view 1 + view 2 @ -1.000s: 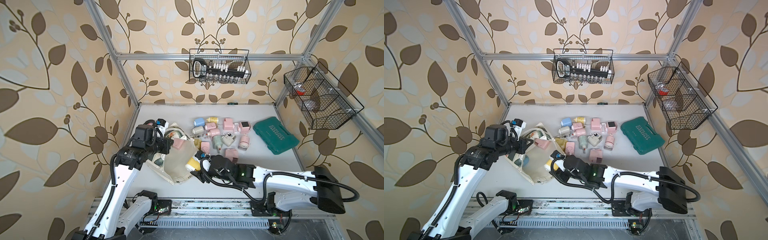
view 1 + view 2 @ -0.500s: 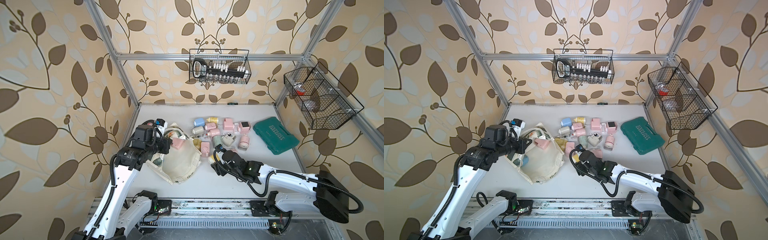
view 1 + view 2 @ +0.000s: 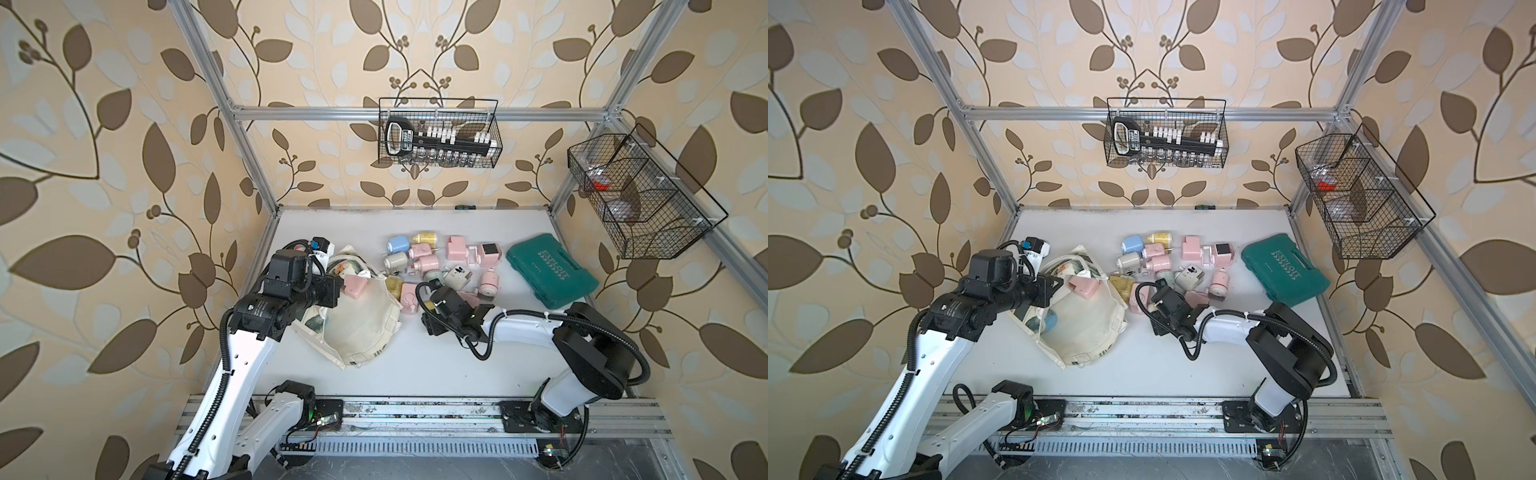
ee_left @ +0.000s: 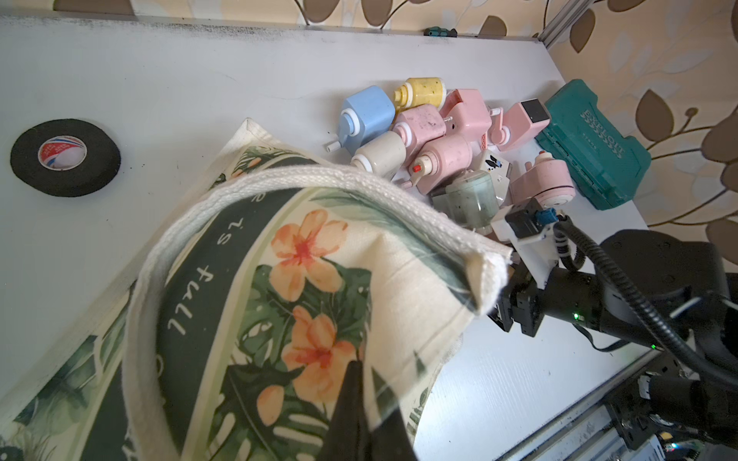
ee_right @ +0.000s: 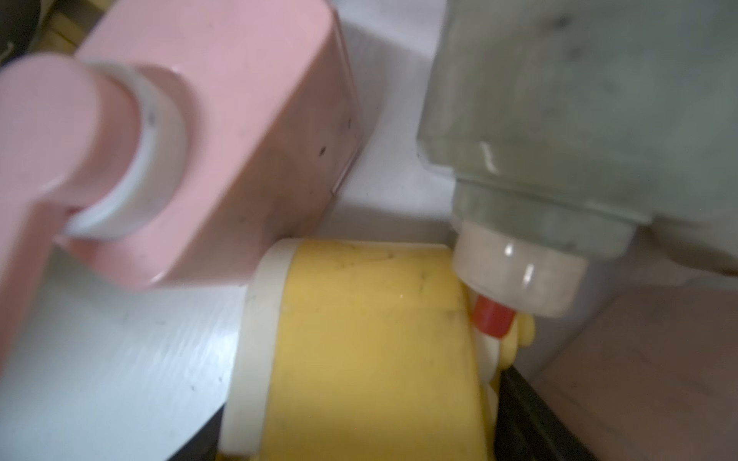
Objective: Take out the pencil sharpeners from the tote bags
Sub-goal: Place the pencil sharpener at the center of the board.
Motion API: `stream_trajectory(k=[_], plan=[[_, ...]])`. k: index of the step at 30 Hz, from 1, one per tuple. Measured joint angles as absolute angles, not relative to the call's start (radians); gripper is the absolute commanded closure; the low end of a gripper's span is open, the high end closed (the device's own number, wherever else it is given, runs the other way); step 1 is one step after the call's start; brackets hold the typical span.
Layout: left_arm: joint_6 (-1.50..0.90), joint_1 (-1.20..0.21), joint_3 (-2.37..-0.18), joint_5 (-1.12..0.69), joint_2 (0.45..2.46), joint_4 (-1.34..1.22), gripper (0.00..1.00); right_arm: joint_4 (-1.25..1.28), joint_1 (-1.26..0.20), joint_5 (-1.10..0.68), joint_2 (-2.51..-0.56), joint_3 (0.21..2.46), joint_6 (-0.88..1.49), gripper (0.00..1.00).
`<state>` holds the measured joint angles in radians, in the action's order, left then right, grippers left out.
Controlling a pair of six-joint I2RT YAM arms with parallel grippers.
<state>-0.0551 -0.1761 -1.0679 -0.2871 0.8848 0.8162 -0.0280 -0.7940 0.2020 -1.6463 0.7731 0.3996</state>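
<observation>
- Left end effector [image 4: 355, 403] is pinched together on the cloth of the tote bag [image 3: 361, 328], holding its floral side up, probably to keep the mouth open for reaching in.
- Bag is soft cream canvas with a thick woven handle [image 4: 287, 175] arching just ahead of that end effector; green leaves and orange-pink flowers printed on one face.
- Still in the bag: a pink sharpener [image 3: 1082, 286] at the mouth right beside the left end effector, and what looks like a blue one [image 3: 1052, 320] deeper in the opening.
- Right end effector [image 5: 351, 399] is clamped on a yellow sharpener [image 5: 371, 339], low over the desk [image 3: 436, 365] at the edge of the pile; likely about to set it down with the others.
- Just ahead of the right end effector: a boxy pink sharpener [image 5: 223, 131] with white collar and crank, and a cloudy mint one [image 5: 579, 119] whose red-tipped knob touches the yellow body.
- Pile of removed sharpeners [image 3: 432, 266] sits beyond the right end effector; hard pastel plastic, boxy or rounded, small knobs, scuffed.
- Teal case [image 3: 550, 276] lies past the pile; black tape roll [image 4: 65, 157] sits on the desk well away from the left end effector.
</observation>
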Motion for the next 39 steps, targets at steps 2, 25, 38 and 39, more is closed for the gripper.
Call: stream_trajectory(k=[2, 25, 38, 39], plan=[[-0.055, -0.176, -1.068, -0.287, 0.885, 0.816, 1.00, -0.029, -0.790, 0.202, -1.683, 0.812, 0.398, 0.31], [-0.055, -0.176, -1.066, -0.287, 0.884, 0.816, 1.00, 0.076, -0.923, -0.011, -1.084, 0.667, 0.237, 0.24], [-0.055, -0.176, -1.066, -0.305, 0.884, 0.818, 1.00, 0.136, -1.184, 0.132, -1.665, 0.960, -0.017, 0.22], [-0.055, -0.176, -1.066, -0.305, 0.884, 0.819, 1.00, 0.138, -1.179, 0.141, -1.711, 0.998, -0.028, 0.22]])
